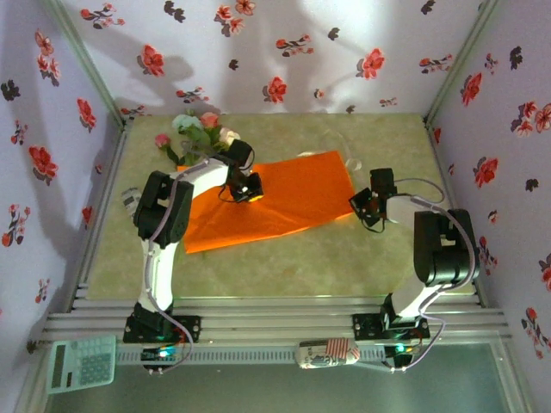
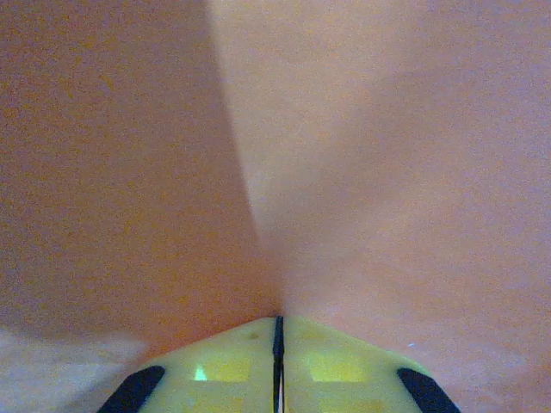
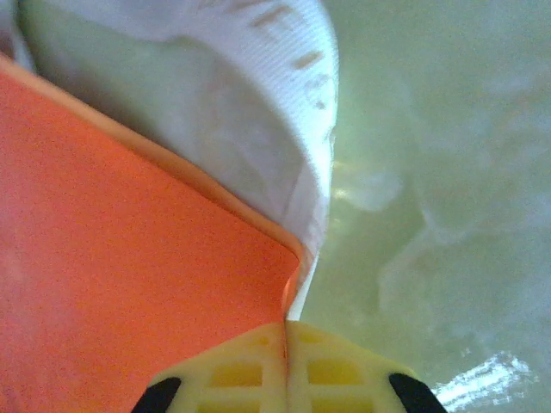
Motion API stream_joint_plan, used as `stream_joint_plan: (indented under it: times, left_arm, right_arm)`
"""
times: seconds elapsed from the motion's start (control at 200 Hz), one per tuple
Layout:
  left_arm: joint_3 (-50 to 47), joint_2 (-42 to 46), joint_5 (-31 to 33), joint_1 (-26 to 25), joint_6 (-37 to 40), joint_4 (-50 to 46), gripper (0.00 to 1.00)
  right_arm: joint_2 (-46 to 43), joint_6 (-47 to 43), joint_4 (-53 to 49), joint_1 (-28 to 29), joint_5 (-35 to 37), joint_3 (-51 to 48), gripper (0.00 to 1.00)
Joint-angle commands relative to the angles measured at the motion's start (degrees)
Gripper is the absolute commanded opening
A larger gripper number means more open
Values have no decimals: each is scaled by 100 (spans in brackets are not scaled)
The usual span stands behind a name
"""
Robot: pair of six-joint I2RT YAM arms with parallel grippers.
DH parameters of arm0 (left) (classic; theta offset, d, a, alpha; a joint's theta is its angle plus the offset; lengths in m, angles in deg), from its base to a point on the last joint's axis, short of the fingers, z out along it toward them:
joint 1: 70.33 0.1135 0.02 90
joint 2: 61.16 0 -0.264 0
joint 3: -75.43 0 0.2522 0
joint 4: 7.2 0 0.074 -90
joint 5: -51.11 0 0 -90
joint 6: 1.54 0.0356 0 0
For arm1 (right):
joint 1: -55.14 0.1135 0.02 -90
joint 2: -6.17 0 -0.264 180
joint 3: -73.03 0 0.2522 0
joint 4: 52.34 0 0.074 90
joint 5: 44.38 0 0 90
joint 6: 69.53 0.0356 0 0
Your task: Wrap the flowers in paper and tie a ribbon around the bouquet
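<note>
Now, left end effector and right end effector each clenched on the paper; ribbon lettering illegible.

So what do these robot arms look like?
The left arm and right arm mix white and black jointed segments, with thin grey cables looping along them. The left gripper and right gripper each end in two yellow fingers with a moulded grid pattern.

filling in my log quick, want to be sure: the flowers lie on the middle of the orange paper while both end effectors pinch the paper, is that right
Not quite. The flowers are not on the middle of the paper; they lie by its far left corner, as the top external view shows. The rest holds: the left end effector and the right end effector both pinch the paper.
</note>
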Motion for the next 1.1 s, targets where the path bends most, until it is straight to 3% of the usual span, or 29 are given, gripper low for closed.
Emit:
stream_joint_plan:
  times: [0.0, 0.155, 0.3, 0.375, 0.48, 0.83, 1.095]
  left_arm:
    - [-271, 309, 297, -61, 101, -291, 21]
    - [-560, 1058, 489, -1, 42, -166, 42]
    - [-740, 1212, 447, 190, 137, -196, 44]
    - [-862, 1132, 289, 232, 124, -165, 41]
    - [-1173, 1043, -1, 141, -113, 139, 37]
    - [-2364, 1206, -330, -548, -1633, 1257, 28]
    - [-2599, 1145, -792, -1110, -2493, 1847, 25]
  right_arm:
    - [-697, -407, -173, 143, 630, 370, 0]
    - [-1758, -1503, -1130, 711, 1147, 1073, 0]
    - [-2325, -1849, -1287, 915, 1088, 1446, 0]
    - [-2211, -1987, -1081, 875, 900, 1734, 0]
    - [-1475, -2128, -736, 824, 321, 2383, 0]
    - [477, -1685, -207, 149, -279, 3528, 0]
    - [3417, -1274, -1760, -1, -1744, 6407, 4]
